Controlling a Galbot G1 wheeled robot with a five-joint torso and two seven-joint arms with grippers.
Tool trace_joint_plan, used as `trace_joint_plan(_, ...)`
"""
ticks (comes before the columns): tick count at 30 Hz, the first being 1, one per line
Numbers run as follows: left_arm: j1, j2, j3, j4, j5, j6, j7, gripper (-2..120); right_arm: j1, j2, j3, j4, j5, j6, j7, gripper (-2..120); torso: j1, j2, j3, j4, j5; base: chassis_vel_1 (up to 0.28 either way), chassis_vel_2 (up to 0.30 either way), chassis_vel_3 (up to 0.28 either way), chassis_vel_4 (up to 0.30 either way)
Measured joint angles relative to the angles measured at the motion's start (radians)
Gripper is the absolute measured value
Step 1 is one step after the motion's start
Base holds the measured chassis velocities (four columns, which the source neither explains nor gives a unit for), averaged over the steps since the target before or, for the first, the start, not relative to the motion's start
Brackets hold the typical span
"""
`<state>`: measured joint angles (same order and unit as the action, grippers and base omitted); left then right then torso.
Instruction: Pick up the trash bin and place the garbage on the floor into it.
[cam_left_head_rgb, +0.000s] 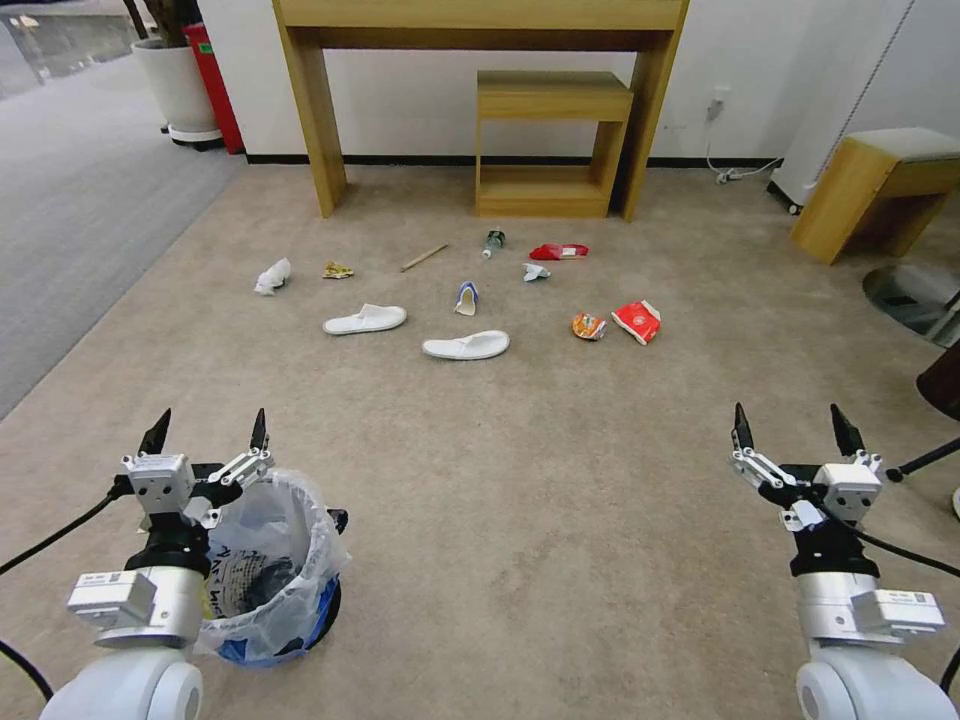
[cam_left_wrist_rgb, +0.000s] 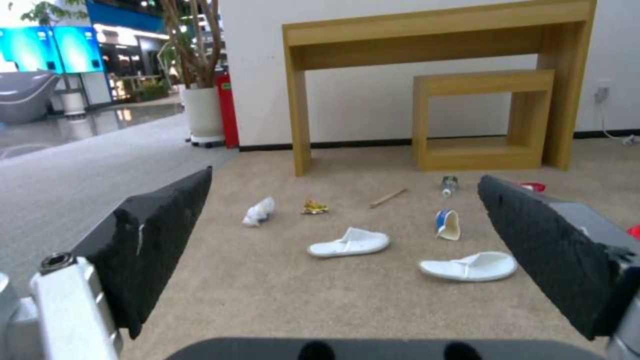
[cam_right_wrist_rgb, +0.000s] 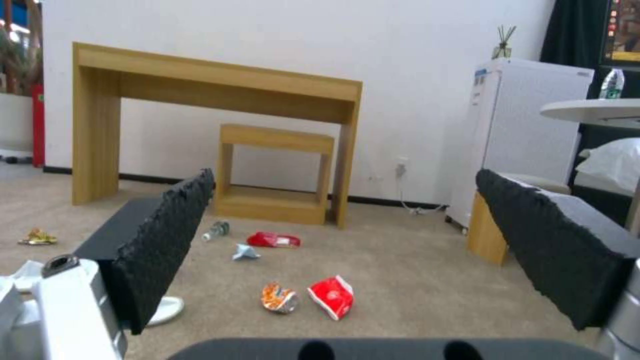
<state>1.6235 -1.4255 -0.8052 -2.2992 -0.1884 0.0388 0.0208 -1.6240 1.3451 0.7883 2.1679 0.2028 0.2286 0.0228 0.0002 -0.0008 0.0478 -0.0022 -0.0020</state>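
Observation:
The trash bin (cam_left_head_rgb: 275, 570), blue at the base with a crinkly white bag over its rim, stands on the beige carpet floor (cam_left_head_rgb: 560, 480) at the near left. My left gripper (cam_left_head_rgb: 208, 432) hangs open just beside and above its rim, holding nothing. Off at the near right, my right gripper (cam_left_head_rgb: 792, 428) is open and empty too. The garbage lies ahead: two white slippers (cam_left_head_rgb: 365, 319) (cam_left_head_rgb: 466, 346), crumpled paper (cam_left_head_rgb: 271, 277), a red packet (cam_left_head_rgb: 637, 321), an orange packet (cam_left_head_rgb: 588, 326), a wooden stick (cam_left_head_rgb: 424, 258), a small bottle (cam_left_head_rgb: 492, 241) and a blue-white carton (cam_left_head_rgb: 467, 297).
A tall wooden table (cam_left_head_rgb: 480, 90) with a low shelf unit (cam_left_head_rgb: 548, 145) under it stands against the far wall. A wooden stool (cam_left_head_rgb: 875, 190) and a chair base (cam_left_head_rgb: 915, 295) are at the right. Grey carpet (cam_left_head_rgb: 70, 230) and a white planter (cam_left_head_rgb: 180, 85) lie to the left.

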Motion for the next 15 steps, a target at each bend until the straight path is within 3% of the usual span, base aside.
trace_joint_plan(15,0.015,-0.020,-0.001,-0.023,0.009,-0.016,0.000,100,0.004,-0.003,0.001,-0.011,-0.004,0.019,-0.013,100,0.000,0.000,0.000,0.0000,0.0001,0.000,0.000,0.000,0.000)
